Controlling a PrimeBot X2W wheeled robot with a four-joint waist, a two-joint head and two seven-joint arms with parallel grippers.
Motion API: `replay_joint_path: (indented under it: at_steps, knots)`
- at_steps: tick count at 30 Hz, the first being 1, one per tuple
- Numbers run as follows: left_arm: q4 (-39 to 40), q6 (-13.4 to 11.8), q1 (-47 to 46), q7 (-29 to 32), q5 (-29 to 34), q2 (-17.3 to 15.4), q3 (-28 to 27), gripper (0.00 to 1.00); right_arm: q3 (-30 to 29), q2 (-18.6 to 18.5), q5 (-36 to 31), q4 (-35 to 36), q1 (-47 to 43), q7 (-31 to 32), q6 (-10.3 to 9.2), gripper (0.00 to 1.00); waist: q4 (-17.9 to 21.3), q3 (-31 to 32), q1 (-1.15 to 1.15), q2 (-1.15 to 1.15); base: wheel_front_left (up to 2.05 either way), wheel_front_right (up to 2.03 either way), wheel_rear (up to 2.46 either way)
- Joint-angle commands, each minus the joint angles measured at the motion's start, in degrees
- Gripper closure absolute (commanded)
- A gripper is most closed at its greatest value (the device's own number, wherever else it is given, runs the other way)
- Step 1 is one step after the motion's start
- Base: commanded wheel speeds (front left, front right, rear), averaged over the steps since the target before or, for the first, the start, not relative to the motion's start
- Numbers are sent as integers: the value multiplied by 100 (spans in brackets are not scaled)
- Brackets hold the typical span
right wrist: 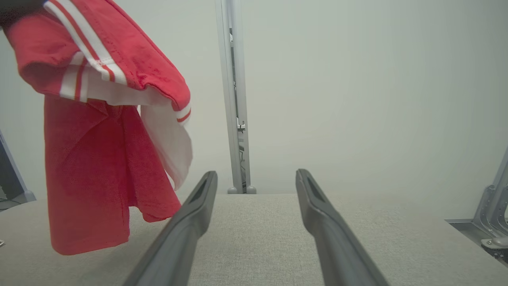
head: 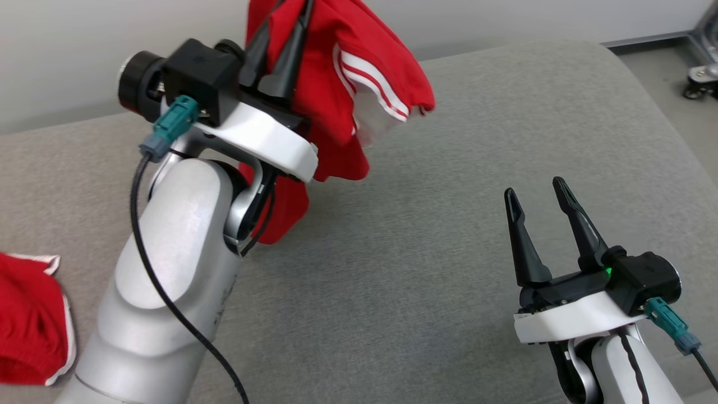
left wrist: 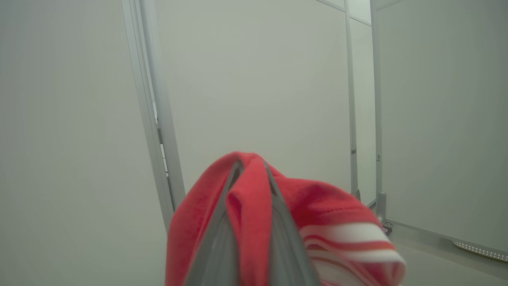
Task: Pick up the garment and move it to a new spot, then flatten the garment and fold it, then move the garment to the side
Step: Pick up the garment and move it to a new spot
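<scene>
The left gripper (head: 291,17) is raised high at about eleven o'clock in the head view. Its two dark fingers are pinched on a fold of the red garment (head: 348,73), and in the left wrist view red cloth bulges between them (left wrist: 252,167). The right gripper (head: 534,188) sits low at four o'clock with its fingers spread and nothing between them.

The garment is off the grey padded surface (head: 420,252) and dangles from that single pinch, long axis running straight down, with the white-striped hem flopped out toward two o'clock. From the right gripper's own camera it hangs at ten o'clock, well apart from the fingertips (right wrist: 257,174). Its lowest edge (right wrist: 91,159) comes down near the surface, but I can't tell whether it touches.

To my eye the carry to a new spot is under way, and only the left arm can finish it. The right arm is the nearer one to catch a free corner once flattening starts.

There looks to be plenty of room. A broad bare stretch of the surface runs between the arms and out toward three o'clock before the rounded edge falls away toward a caster (head: 698,84). The wall (head: 84,45) closes off twelve o'clock. A second red cloth (head: 28,320) lies at eight o'clock, so I'd keep the set-down away from that corner.
</scene>
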State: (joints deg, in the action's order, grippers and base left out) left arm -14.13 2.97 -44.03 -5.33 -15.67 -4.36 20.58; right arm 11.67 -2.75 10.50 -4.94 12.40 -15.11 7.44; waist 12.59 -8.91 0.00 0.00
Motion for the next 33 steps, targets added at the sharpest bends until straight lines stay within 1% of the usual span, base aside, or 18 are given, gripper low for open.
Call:
replay_joint_path:
  at_steps: [1, 5, 10, 13, 16, 21, 22, 23, 24, 26, 29, 33]
  knots:
    - [-33, 21, -133, -41, -36, -12, 11, 100, -5, -28, 16, 9, -12, -13, 9, 0, 185, 9, 0, 0, 0, 0, 0]
    - [-236, 56, -85, -128, -166, 61, 237, 100, -48, -28, 19, 29, -43, -13, 9, 0, 327, -57, 0, 0, 0, 0, 0]
    - [-701, 83, 165, -124, -347, 90, 455, 100, -153, -28, 92, 116, -10, -13, 9, 0, 371, -270, 0, 0, 0, 0, 0]
    - [-1102, 77, 291, -141, -398, 100, 516, 100, -183, -28, 124, 129, 38, -13, 9, 0, 340, -401, 0, 0, 0, 0, 0]
    - [-1608, 2, 417, -192, -456, 88, 487, 100, -182, -28, 140, 121, 75, -13, 9, 0, 281, -488, 0, 0, 0, 0, 0]
    - [-2326, -129, 553, -635, -565, 89, 325, 100, -186, -27, 69, 109, 102, -12, 9, 0, 109, -518, 0, 0, 0, 0, 0]
    - [-2453, -146, 584, -707, -576, 94, 321, 98, -186, -29, 47, 107, 88, -12, 9, 0, 62, -503, 0, 0, 0, 0, 0]
    - [-2547, -173, 599, -777, -590, 98, 306, 68, -183, -30, 31, 100, 82, -12, 9, 0, 15, -485, 0, 0, 0, 0, 0]
    - [-2643, -196, 604, -831, -592, 100, 301, 0, -177, -29, 16, 88, 72, -12, 9, 0, -34, -461, 0, 0, 0, 0, 0]
    - [-2749, -230, 615, -910, -657, 108, 235, 0, -169, -30, -24, 73, 37, -12, 9, 0, -129, -397, 0, 0, 0, 0, 0]
    - [-2690, -284, 717, -980, -709, 123, 151, 0, -177, -31, -68, 48, -5, -12, 9, 0, -304, -294, 0, 0, 0, 0, 0]
    - [-2062, -381, 990, -988, -616, 130, -90, 0, -167, -30, -121, 39, -97, -12, 9, 0, -556, -178, 0, 0, 0, 0, 0]
